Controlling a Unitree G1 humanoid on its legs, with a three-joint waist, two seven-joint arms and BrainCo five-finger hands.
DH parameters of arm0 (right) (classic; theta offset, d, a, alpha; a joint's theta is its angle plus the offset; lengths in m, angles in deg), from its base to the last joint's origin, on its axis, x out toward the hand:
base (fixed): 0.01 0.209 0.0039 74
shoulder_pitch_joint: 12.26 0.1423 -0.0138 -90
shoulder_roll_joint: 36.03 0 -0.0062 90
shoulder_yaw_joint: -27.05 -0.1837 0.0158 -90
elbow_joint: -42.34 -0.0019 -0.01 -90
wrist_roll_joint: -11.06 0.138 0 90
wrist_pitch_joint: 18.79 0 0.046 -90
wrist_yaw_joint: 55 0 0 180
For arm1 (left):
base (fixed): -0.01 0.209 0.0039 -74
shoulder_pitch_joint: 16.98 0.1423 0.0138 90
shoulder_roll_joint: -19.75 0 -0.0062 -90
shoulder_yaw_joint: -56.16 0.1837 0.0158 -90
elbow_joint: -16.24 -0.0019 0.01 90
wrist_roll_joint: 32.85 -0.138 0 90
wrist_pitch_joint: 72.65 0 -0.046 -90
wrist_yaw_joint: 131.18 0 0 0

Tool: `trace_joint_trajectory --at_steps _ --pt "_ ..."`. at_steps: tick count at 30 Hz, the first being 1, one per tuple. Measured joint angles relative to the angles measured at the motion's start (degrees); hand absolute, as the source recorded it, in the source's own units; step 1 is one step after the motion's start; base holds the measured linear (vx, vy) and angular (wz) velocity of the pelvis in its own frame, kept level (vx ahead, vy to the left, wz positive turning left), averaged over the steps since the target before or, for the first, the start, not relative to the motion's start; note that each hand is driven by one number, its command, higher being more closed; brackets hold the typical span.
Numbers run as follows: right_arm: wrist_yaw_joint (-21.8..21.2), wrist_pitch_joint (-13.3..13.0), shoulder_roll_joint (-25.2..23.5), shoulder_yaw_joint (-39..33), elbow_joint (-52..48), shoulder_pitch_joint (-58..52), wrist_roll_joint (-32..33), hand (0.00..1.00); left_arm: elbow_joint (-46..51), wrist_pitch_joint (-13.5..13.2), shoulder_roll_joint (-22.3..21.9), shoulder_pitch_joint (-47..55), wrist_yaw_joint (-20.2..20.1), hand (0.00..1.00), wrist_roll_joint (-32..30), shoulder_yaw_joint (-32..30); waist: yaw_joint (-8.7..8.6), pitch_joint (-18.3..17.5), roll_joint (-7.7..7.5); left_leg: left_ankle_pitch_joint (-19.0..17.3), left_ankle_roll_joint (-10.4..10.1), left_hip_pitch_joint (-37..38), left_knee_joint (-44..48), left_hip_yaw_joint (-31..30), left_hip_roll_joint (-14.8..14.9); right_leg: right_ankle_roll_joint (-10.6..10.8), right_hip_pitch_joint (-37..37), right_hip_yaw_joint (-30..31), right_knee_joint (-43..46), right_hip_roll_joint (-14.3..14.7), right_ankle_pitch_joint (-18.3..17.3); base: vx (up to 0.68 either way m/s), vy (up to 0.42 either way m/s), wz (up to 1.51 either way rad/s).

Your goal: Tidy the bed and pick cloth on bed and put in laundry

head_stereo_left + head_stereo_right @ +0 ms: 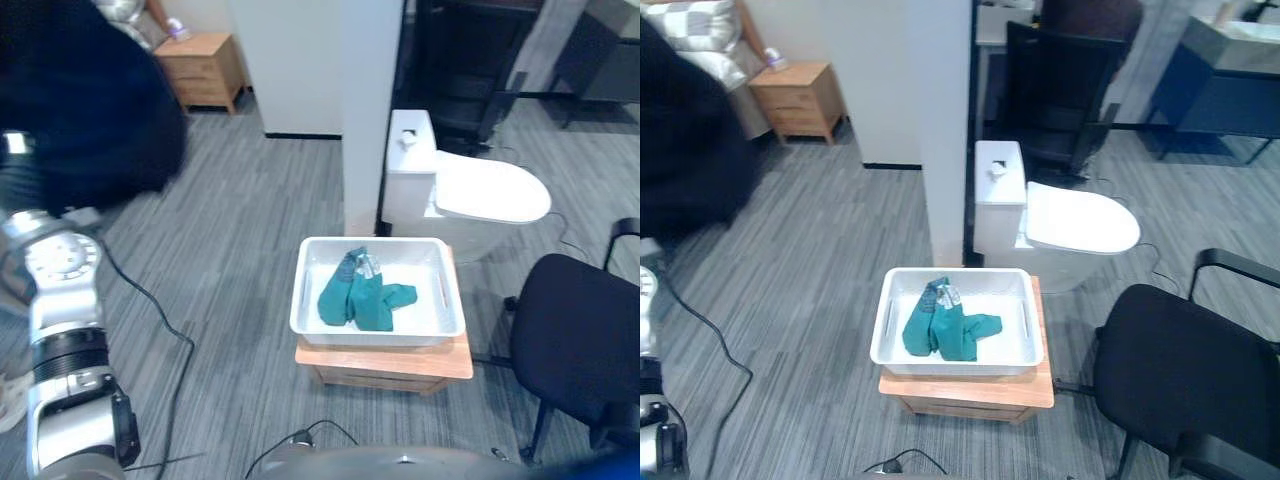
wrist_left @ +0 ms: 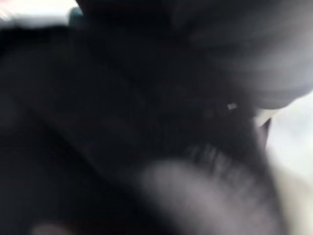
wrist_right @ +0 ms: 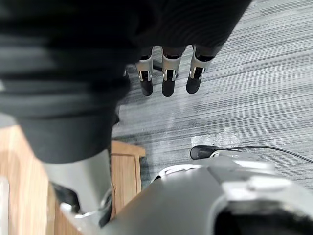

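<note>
The step in hand looks like carrying the dark cloth (image 1: 85, 110) to the white bin (image 1: 376, 337). To do it well, the left arm (image 1: 62, 330) should swing across until the bundle hangs squarely above the bin's open top, lower it inside the walls, and only then let go. That way no trailing fold drapes over the rim or tugs the bin off the small wooden stool (image 1: 385, 362) beneath it. A black chair (image 1: 575, 340) stands close on the bin's right, so coming in from the bin's left seems safer. The left hand is clamped on the cloth. The right hand (image 3: 167, 73) hangs by the stool with straight, spread fingers, holding nothing. The dark cloth is a large, soft, near-black mass, raised well to the left of the bin, and it will likely sag and spill. A teal cloth (image 1: 362, 295) lies crumpled inside the bin.
</note>
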Motion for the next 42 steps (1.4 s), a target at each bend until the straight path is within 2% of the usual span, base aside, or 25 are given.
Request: trace_joint_trajectory --at_steps 2,5,8,10,15,18,22,27,32,36,40,42 --pt "0.0 0.0 0.0 0.1 0.0 0.8 -0.1 0.0 0.2 1.4 -0.3 -2.3 0.0 1.0 -6.5 4.1 -1.64 0.1 0.17 0.0 0.0 1.1 0.0 1.6 0.0 0.0 -0.3 1.8 0.7 -0.1 0.0 -0.03 0.016 -0.35" --pt "0.3 0.0 0.1 0.1 0.0 0.9 -0.1 0.0 0.2 2.2 -1.6 -4.0 -0.2 1.0 -9.6 7.4 -3.68 0.3 0.54 0.0 0.0 2.1 0.0 3.1 0.0 0.1 -0.5 3.2 1.0 -0.1 0.1 -0.05 0.01 -0.27" --pt "0.7 -0.1 0.2 0.1 0.0 0.8 -0.2 0.0 0.2 2.4 -1.9 -4.3 -0.6 1.0 -11.3 10.5 -4.92 0.6 1.15 -0.2 0.2 2.9 0.0 4.1 0.1 0.4 -0.9 4.3 1.3 0.0 0.3 -0.06 0.01 -0.19" --pt "0.9 -0.1 1.3 0.2 -0.1 0.6 -1.4 0.0 0.6 2.4 -2.3 -5.0 -1.7 1.0 -13.1 13.5 -6.08 1.1 2.59 -1.3 0.3 2.9 0.0 4.8 0.4 1.1 -1.6 4.9 1.5 0.2 0.7 -0.09 0.043 -0.15" --pt "0.9 -0.1 1.5 0.2 -0.4 -2.6 -1.8 0.0 5.6 2.3 -5.3 -5.4 -3.6 1.0 -14.3 17.3 -7.43 1.3 2.93 -1.3 0.3 2.9 0.0 6.1 0.2 1.5 -2.3 6.1 1.4 0.0 1.3 -0.05 0.021 -0.14" --pt "0.9 0.0 1.7 0.0 0.4 -4.0 -1.8 0.0 7.7 2.3 -8.6 -5.8 -3.7 1.0 -15.1 18.1 -8.7 1.6 3.35 -1.3 0.3 2.9 0.0 6.6 0.1 1.8 -2.7 7.5 1.6 0.1 1.5 0.0 0.005 -0.11" --pt "0.8 -0.1 1.5 0.0 0.5 -4.1 -2.3 0.0 10.7 2.0 -12.2 -6.8 -5.4 1.0 -15.1 22.7 -10.27 1.7 3.56 -1.3 0.3 2.8 0.0 8.1 0.0 1.8 -4.0 9.0 2.6 0.1 1.5 0.02 -0.002 -0.2" --pt "0.8 -0.1 1.3 0.0 1.0 -4.1 -2.3 0.0 11.2 1.8 -17.3 -6.8 -8.1 1.0 -15.1 26.4 -11.45 1.9 3.89 -1.3 0.3 2.9 0.0 9.0 -0.1 1.8 -4.6 10.2 3.1 0.1 1.5 0.0 0.006 -0.09" --pt "-0.2 0.1 1.4 0.2 1.1 -4.1 -2.4 0.0 11.0 1.8 -22.1 -6.6 -9.7 1.0 -15.0 27.7 -11.71 3.0 5.28 -1.4 0.3 2.6 -0.1 9.9 -0.1 1.9 -6.2 11.1 4.5 0.1 1.3 -0.04 0.001 -0.09" --pt "-0.3 0.1 1.5 0.5 0.5 -4.1 -2.7 0.0 10.5 1.8 -24.6 -6.0 -9.8 1.0 -14.9 28.4 -12.02 3.6 5.18 -1.4 0.2 2.6 -0.3 10.7 0.1 2.1 -6.6 11.5 4.7 0.1 1.2 -0.02 -0.007 -0.06" --pt "-0.1 0.1 1.9 2.5 -1.2 -4.0 -4.0 0.0 9.9 2.0 -24.7 -5.5 -10.1 1.0 -15.0 28.5 -13.06 3.8 5.27 -1.2 0.4 0.8 -0.3 10.9 0.0 2.3 -8.6 11.6 5.2 -0.2 1.4 0.0 0.003 -0.02" --pt "0.0 0.1 1.8 2.9 -1.3 -4.0 -4.0 0.0 6.8 2.7 -25.4 -5.5 -10.1 1.0 -15.0 28.4 -13.06 4.1 4.89 -1.2 0.4 0.8 -0.1 11.0 0.0 2.3 -8.5 11.6 5.2 -0.1 1.4 0.02 0.003 0.01"
